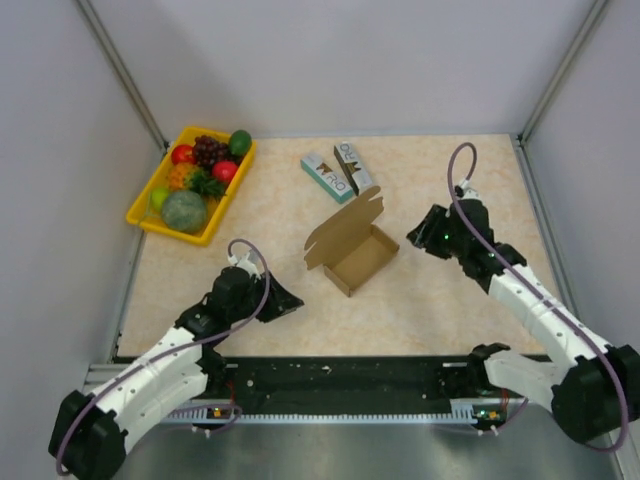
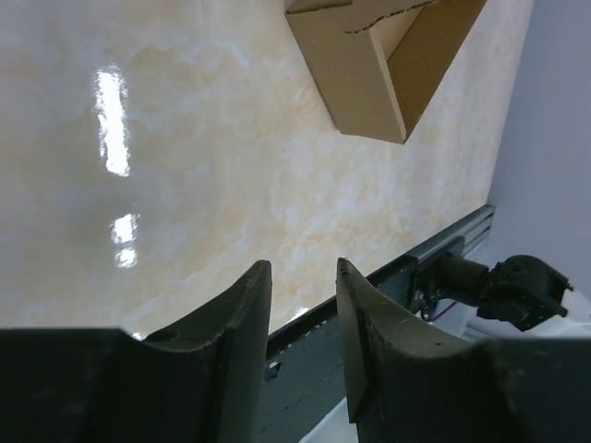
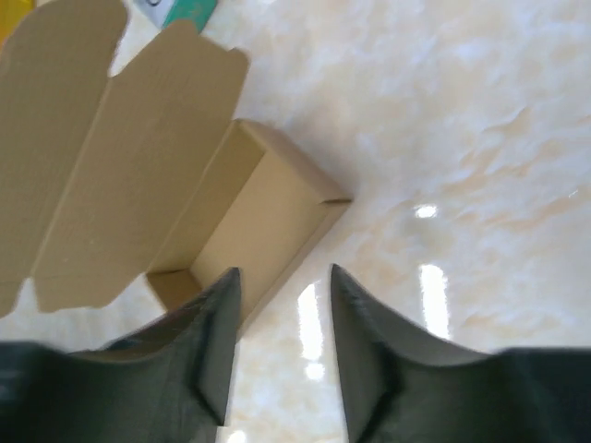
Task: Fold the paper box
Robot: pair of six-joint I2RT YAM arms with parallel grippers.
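Observation:
The paper box (image 1: 352, 247) is plain brown cardboard, standing mid-table as an open tray with its lid flap raised toward the back left. My left gripper (image 1: 292, 301) hovers near the front of the table, left of the box and apart from it. In the left wrist view the gripper (image 2: 303, 268) is open with nothing between its fingers, and the box (image 2: 369, 65) lies far ahead. My right gripper (image 1: 416, 236) sits just right of the box. In its wrist view the gripper (image 3: 283, 272) is open and empty, with the box off to the upper left.
A yellow fruit tray (image 1: 141, 214) stands at the back left. Two small printed boxes (image 1: 327, 176) (image 1: 353, 165) lie behind the paper box. The metal rail (image 1: 340, 375) runs along the near edge, with the right arm's base (image 2: 517, 288) beside it.

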